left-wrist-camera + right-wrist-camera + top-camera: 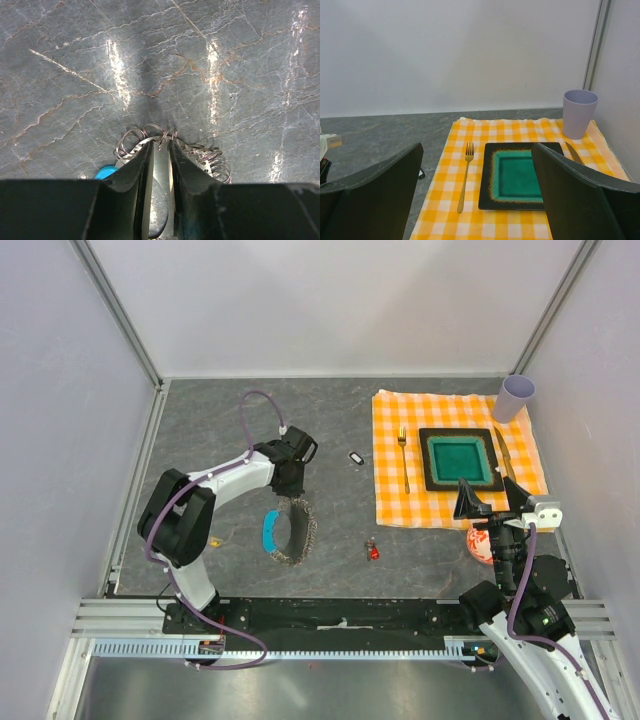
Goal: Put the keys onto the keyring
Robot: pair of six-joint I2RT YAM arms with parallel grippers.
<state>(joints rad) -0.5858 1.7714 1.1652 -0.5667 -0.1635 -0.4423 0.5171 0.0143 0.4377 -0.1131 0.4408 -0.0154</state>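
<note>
From above, the left gripper (296,496) is down at the top end of the keyring (300,532). The keyring lies on the grey table (220,420), left of the middle, with its blue piece (270,530) on the left side. The key (373,552) with the red head lies alone on the table, to the right of the keyring and not touching it. The right gripper (490,502) hangs over the lower right edge of the checked cloth (395,505), well apart from the key.

In the left wrist view, the left gripper (160,144) has its fingers (134,167) slightly open around the chain of the keyring (210,159) at the bottom middle.

In the right wrist view, the right gripper (477,147) has its fingers (380,192) spread wide with nothing in them. A plate (486,175) and a fork (465,175) lie ahead. The key is not in this view.

I think the step now is closing the left gripper on the keyring. Next, the right gripper should go to the key and pick it up. The key is tiny, so it needs careful aim.
</note>
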